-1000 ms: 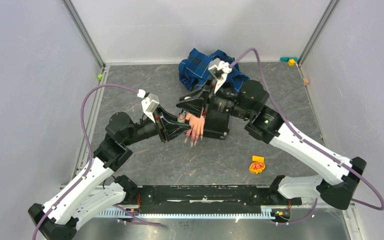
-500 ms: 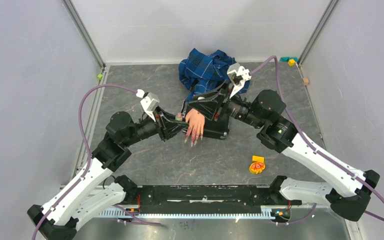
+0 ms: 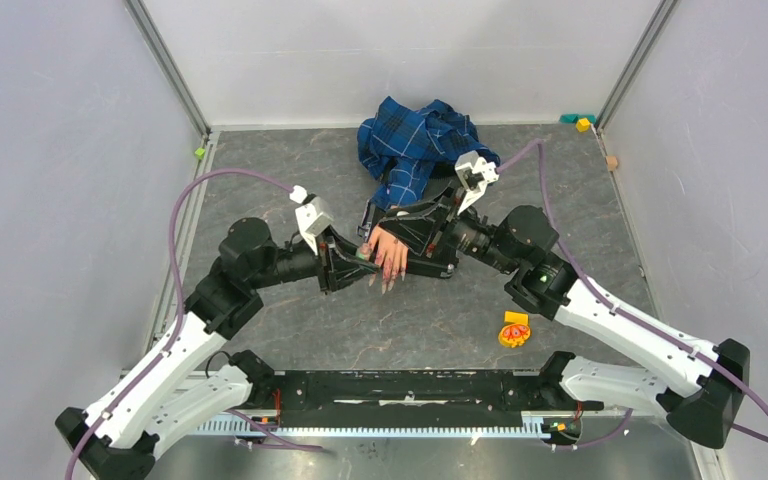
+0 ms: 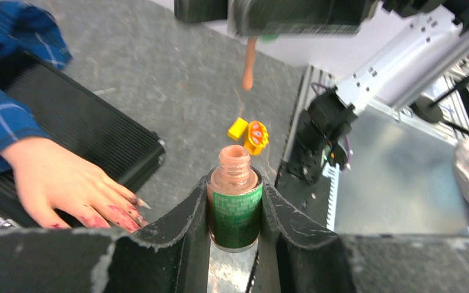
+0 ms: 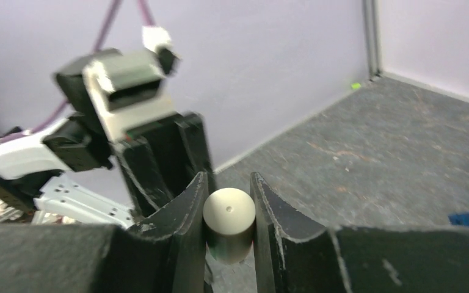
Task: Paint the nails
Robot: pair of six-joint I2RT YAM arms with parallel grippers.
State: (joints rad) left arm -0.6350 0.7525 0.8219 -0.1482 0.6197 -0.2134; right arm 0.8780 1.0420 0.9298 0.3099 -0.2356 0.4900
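Nails [image 4: 133, 206] and uncapped bottle [image 4: 235, 210] show best from left wrist.

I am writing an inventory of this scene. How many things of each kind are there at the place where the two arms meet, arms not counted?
Mannequin hand: 1
Polish bottle: 1
Brush cap: 1
Black ridged box: 1
Total: 4

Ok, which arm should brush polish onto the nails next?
Right. The right gripper is shut on the brush cap, with the brush hanging free high above the table. The left gripper is shut on the open polish bottle, so it's occupied.
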